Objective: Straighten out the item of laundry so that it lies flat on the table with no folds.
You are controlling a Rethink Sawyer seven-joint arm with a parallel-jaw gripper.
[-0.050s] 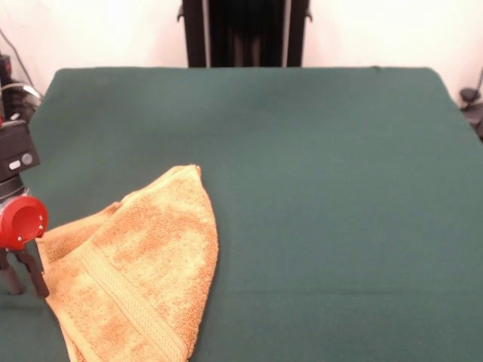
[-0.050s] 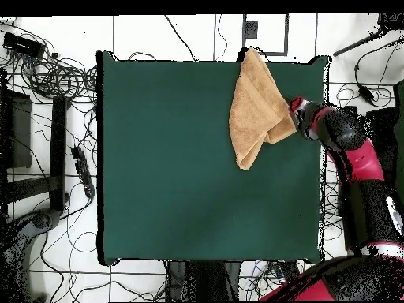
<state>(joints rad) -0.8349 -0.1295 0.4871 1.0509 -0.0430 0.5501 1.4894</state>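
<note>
An orange-yellow terry towel (image 1: 139,271) lies folded into a rough triangle at one corner of the dark green table (image 1: 324,188), its woven band (image 1: 124,298) running diagonally across the top layer and one end reaching past the table's edge in the overhead view. The red and black arm's gripper (image 1: 23,279) stands at the towel's side edge, its two dark fingers (image 1: 34,273) slightly apart, whether they pinch cloth cannot be told.

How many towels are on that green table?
1. The orange-yellow towel lies folded at the table's near-left corner in the front view, beside the gripper. No others are visible.
</note>
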